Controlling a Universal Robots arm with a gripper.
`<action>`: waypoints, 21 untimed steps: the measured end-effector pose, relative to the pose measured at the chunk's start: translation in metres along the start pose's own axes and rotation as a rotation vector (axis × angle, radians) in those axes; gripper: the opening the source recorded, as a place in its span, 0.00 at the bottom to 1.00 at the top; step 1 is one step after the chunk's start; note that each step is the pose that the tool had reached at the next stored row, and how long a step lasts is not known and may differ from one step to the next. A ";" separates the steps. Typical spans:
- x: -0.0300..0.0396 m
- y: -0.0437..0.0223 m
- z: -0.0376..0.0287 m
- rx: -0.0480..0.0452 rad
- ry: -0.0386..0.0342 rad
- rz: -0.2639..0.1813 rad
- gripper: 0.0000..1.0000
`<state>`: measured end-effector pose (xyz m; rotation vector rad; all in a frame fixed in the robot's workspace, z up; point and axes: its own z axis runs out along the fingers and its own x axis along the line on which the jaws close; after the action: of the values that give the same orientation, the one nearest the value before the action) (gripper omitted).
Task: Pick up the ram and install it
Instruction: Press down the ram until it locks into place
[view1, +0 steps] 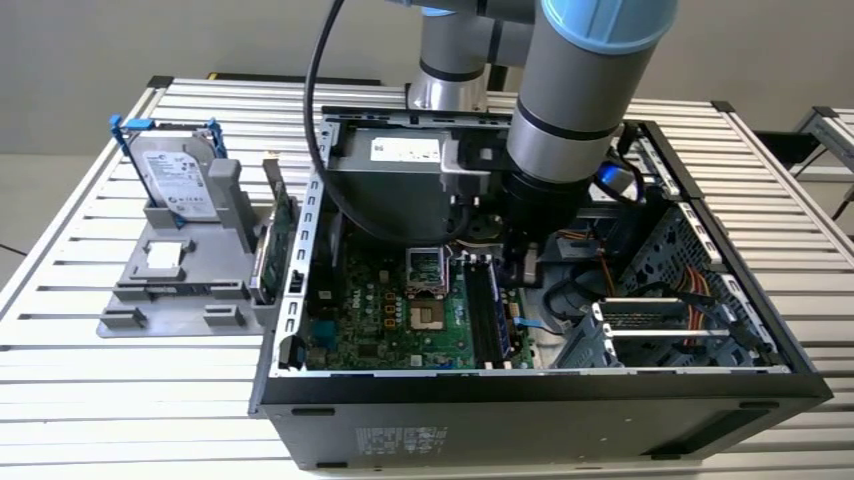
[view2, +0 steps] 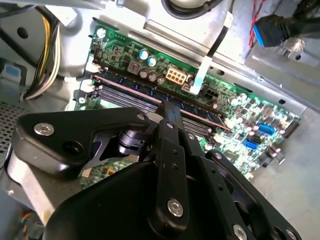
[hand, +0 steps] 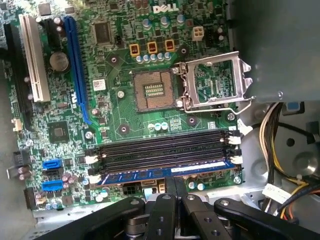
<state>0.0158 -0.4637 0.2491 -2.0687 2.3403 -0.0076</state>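
The ram (hand: 150, 176) is a dark blue stick lying in the outermost of several black memory slots (hand: 160, 152) on the green motherboard (hand: 115, 115). My gripper (hand: 175, 182) stands right over the stick's middle, fingers closed together with no gap, their tips at its upper edge. In the second wrist view one black finger (view2: 170, 130) comes down on the ram (view2: 125, 86). In the exterior view the arm reaches down into the open computer case (view1: 534, 395), with the gripper (view1: 515, 262) low above the ram (view1: 489, 315).
The bare processor socket (hand: 155, 92) with its raised metal bracket (hand: 215, 82) lies beside the slots. Bundled cables (hand: 280, 135) run near the slot ends. Outside the case, a grey holder (view1: 174, 295) carries a silver hard drive (view1: 180, 175) and a green card (view1: 274, 250).
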 end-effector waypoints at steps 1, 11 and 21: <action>0.0000 0.0000 0.0000 -0.0001 -0.0002 -0.010 0.00; -0.0001 0.0001 0.0003 -0.0010 -0.0014 -0.096 0.00; -0.0001 0.0001 0.0028 -0.0008 -0.0012 -0.075 0.00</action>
<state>0.0158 -0.4636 0.2463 -2.1552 2.2606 -0.0065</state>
